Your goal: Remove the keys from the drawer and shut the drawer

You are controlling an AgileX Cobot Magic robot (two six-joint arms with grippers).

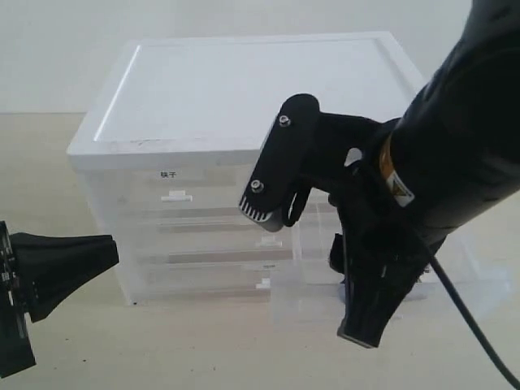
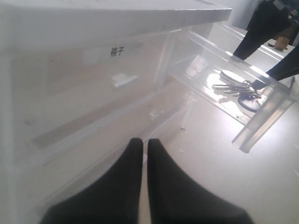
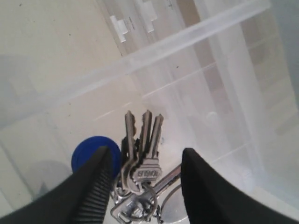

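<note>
Here, the right gripper [image 3: 144, 156] is straddling the keys [image 3: 142, 135] with its fingers partly open, possibly brushing them. The keys are lying on the floor of the pulled-out drawer [image 3: 187, 42], their blue tag [image 3: 86, 154] alongside. The left gripper [image 2: 141, 145] is hovering, pressed together and empty, before the cabinet [image 2: 93, 18].

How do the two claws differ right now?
The left gripper is shut, its fingers almost touching; the right gripper is open. The left gripper holds nothing and points at the cabinet front from outside; the right gripper reaches into the pulled-out drawer, its fingers either side of the keys, not closed on them. Both have black, tapered fingers.
</note>
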